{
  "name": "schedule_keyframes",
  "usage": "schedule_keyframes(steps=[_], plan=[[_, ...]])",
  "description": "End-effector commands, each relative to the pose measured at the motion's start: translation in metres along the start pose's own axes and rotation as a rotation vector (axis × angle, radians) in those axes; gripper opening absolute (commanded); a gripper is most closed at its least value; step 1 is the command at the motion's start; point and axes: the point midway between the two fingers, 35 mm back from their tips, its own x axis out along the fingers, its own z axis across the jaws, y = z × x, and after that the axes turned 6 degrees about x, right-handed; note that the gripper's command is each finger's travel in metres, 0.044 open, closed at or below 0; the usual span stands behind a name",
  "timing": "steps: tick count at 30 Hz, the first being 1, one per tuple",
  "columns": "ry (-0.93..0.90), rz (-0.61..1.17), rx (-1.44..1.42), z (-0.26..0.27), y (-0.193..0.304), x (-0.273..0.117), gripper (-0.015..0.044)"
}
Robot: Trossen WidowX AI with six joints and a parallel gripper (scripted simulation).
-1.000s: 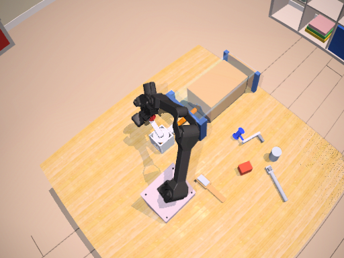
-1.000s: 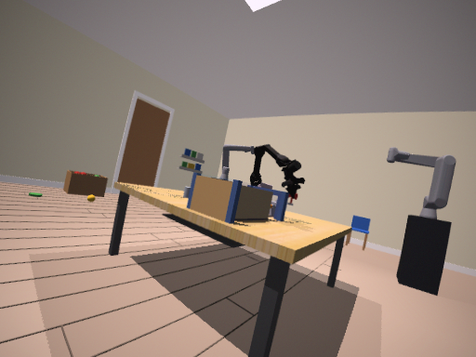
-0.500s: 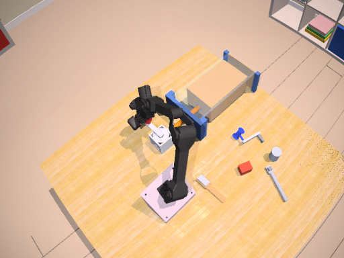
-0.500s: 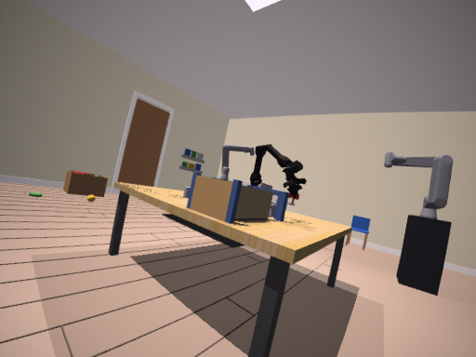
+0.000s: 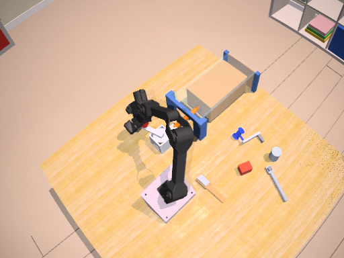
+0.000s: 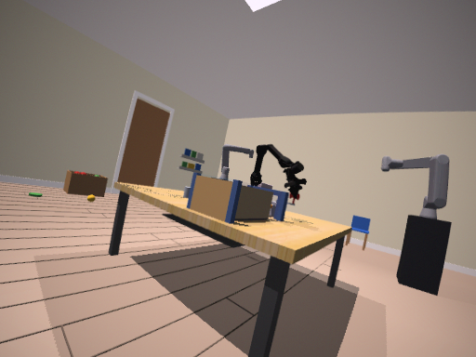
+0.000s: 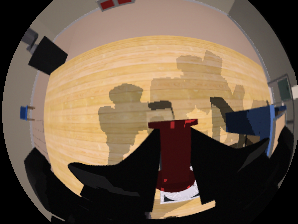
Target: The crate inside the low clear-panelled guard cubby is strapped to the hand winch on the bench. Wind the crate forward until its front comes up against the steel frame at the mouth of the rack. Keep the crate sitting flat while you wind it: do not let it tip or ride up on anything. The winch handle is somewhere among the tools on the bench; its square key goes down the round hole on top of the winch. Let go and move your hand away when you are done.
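The crate [image 5: 216,82] [image 6: 211,197] sits flat inside the clear-panelled cubby, with a gap between its front and the blue steel frame [image 5: 200,129] [image 6: 282,204] [image 7: 247,122]. An orange strap [image 5: 195,109] runs from the crate under the frame toward the white winch [image 5: 161,144]. The winch handle's white arm [image 5: 154,131] lies over the winch top, pointing to the side away from the frame; its key is hidden. My gripper [image 5: 142,125] [image 6: 294,191] [image 7: 175,160] is shut on the handle's upright red grip [image 7: 176,145] [image 5: 145,125].
A blue peg-like tool [image 5: 238,134], a grey cranked tool [image 5: 252,138], a grey cylinder [image 5: 275,153], a red block [image 5: 245,168], a long grey wrench-like bar [image 5: 277,185] and a brush [image 5: 216,193] lie right of the arm's base plate [image 5: 152,198]. The frame's post stands close beside my arm.
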Motion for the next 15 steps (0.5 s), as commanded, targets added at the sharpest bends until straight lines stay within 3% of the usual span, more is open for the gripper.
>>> schedule_keyframes(steps=[1,15], plan=[[-0.031,0.026,-0.013,0.016,0.012,-0.001,0.0],[-0.032,0.027,-0.013,0.033,0.025,-0.007,0.0]])
